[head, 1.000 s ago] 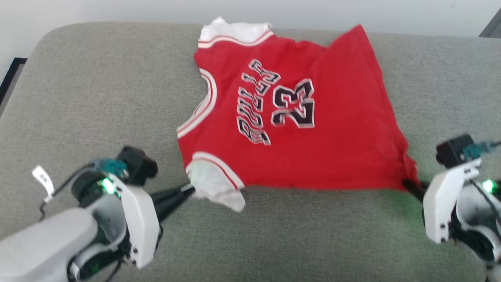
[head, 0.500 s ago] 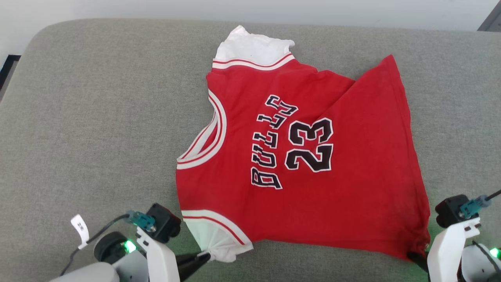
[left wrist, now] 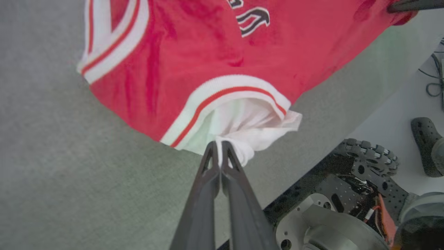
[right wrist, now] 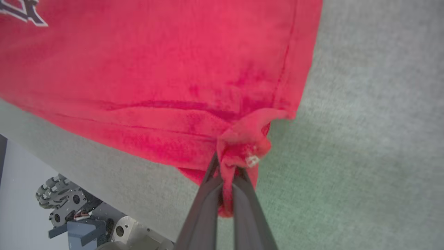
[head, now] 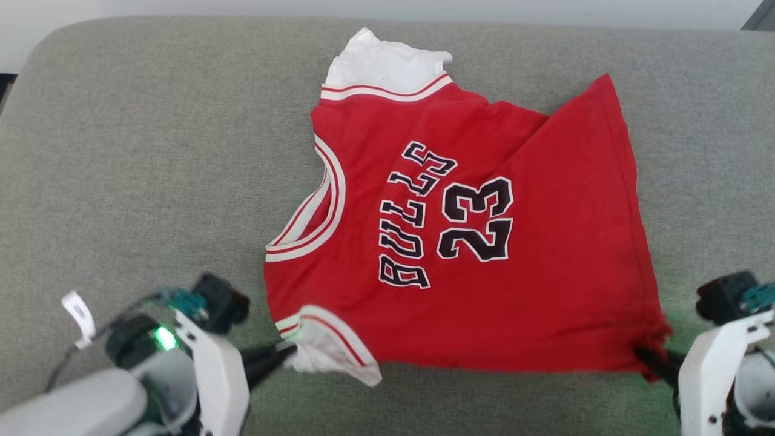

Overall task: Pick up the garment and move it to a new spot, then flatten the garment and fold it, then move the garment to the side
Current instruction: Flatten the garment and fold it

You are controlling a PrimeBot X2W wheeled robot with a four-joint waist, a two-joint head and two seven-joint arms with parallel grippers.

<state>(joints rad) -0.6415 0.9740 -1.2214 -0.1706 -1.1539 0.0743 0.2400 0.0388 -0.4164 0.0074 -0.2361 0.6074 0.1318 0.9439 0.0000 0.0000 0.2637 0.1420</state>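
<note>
Head view: the small red basketball-jersey shirt with white short sleeves and black "BULLS 23" print (head: 545,272) is lying print-up on a grey fabric-covered cushion (head: 151,151). Its striped collar is pointing toward the robot's left and its hem toward the right. A diagonal fold is crossing the far hem area. The far white sleeve (head: 387,63) is resting flat near the cushion's back edge. The left gripper (head: 289,351) is reaching in from the lower left, with its dark fingers closed together on the near white sleeve (head: 330,360). The right gripper (head: 643,355) is coming in from the lower right and pinching the near red hem corner. The shirt's near edge is running almost straight between the two grips.

Left wrist view: both fingers are pressing tip to tip with no gap, and the white sleeve fabric is gathering into pleats at the pinch. The red-and-white striped cuff trim (left wrist: 225,92) is arching just above it. A ribbed wheel of the robot's base (left wrist: 367,156) is showing beyond the cushion's edge.

Right wrist view: the fingers are clamping a bunched red corner, with cloth wrapping over and between them. A small white tag (right wrist: 251,160) is peeking out of the bunch. Whether the held corners are touching the cushion, I cannot tell.
</note>
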